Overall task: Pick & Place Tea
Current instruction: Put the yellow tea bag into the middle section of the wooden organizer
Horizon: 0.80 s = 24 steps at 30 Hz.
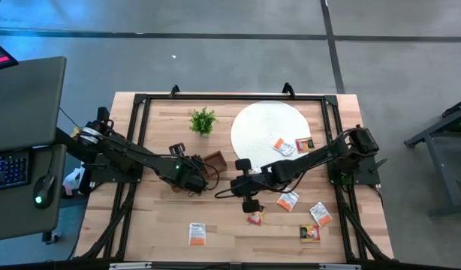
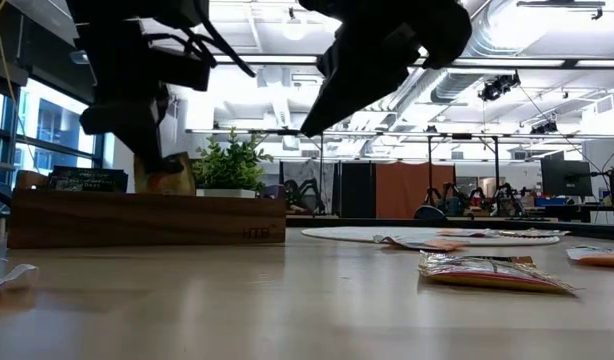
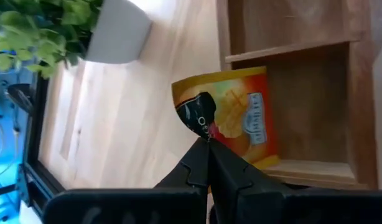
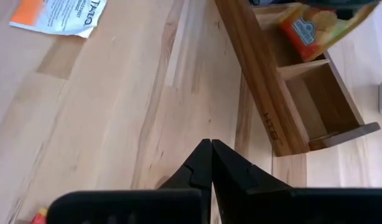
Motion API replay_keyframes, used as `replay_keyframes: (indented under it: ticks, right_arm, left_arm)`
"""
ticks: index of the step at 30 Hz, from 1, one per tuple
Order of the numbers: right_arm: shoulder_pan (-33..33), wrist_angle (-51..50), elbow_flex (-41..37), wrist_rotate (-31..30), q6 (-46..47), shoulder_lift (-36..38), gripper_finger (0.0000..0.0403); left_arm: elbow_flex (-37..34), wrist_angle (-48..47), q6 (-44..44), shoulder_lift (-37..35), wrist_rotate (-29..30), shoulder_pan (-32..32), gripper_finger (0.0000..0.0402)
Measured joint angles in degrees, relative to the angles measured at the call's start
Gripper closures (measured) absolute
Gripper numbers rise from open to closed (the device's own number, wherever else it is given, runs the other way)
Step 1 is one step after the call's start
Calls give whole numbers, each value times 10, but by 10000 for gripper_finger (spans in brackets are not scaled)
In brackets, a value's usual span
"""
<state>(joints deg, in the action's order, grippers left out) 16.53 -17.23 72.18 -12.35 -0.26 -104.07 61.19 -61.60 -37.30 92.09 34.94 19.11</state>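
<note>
1. The left gripper (image 1: pixel 194 177) sits near the middle of the table, at the wooden tray (image 1: pixel 214 162), with its fingers clenched on an orange tea bag (image 3: pixel 231 115).
2. In the left wrist view the fingertips (image 3: pixel 206 155) pinch the lower edge of that bag, which hangs over one compartment of the tray (image 3: pixel 315 93).
3. From table height the held bag (image 2: pixel 167 178) shows just above the tray's long wall (image 2: pixel 147 222), with the small plant (image 2: pixel 230 165) behind it.
4. The right gripper (image 1: pixel 249 201) hovers at about 5 o'clock from the tray, fingers pressed together on nothing (image 4: pixel 211 163), over bare wood.
5. Two tea bags lie on the white disc (image 1: pixel 253 127), at its 4 o'clock edge (image 1: pixel 283 146).
6. Others are scattered on the table toward 4 and 5 o'clock of the tray (image 1: pixel 288 200), and one lies alone at 6 o'clock (image 1: pixel 197 233).
</note>
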Motion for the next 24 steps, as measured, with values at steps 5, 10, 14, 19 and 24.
replay_keyframes:
  ticks: [5,10,14,19,24]
  right_arm:
    - [0,-4,0,0,-1,0,395]
    - [0,-4,0,0,-2,0,399]
    - [0,-4,0,0,2,0,400]
    - [0,-9,0,0,2,0,392]
    - [0,-51,0,0,4,10,392]
  left_arm:
    - [0,-3,2,1,-21,0,396]
    - [0,-5,7,1,-16,0,382]
    - [0,-3,22,1,-15,0,355]
    - [0,4,10,1,-10,0,312]
    - [22,-36,-31,-3,-16,0,277]
